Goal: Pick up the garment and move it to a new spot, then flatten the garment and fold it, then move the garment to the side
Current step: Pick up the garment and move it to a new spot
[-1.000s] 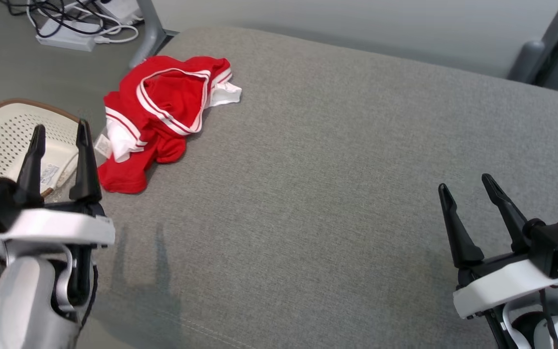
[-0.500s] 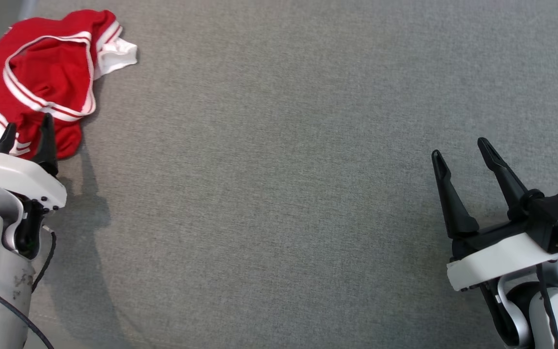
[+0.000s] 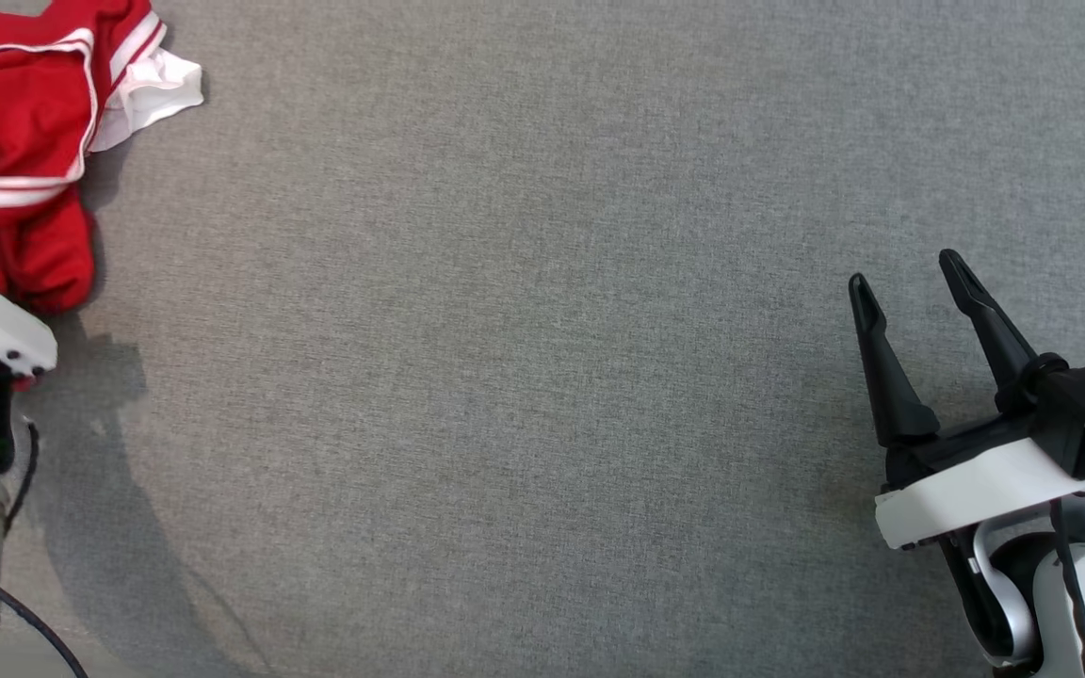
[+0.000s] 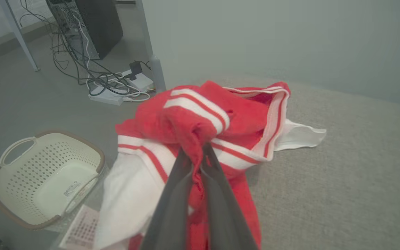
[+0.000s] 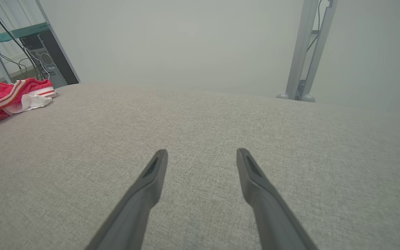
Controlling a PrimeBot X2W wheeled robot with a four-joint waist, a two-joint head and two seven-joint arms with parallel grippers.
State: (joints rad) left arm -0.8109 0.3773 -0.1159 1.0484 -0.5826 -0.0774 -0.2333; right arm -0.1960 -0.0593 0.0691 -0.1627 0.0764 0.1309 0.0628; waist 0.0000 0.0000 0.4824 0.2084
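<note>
My left claw (image 4: 200,149) is clamped shut on a fold of the red-and-white garment (image 4: 245,118); my right claw (image 3: 905,269) hangs wide open, empty, above the grey fabric surface (image 3: 505,377).

Nothing legible anywhere — the sticker (image 4: 72,189) inside the basket (image 4: 30,163) is too blurred to read.
</note>
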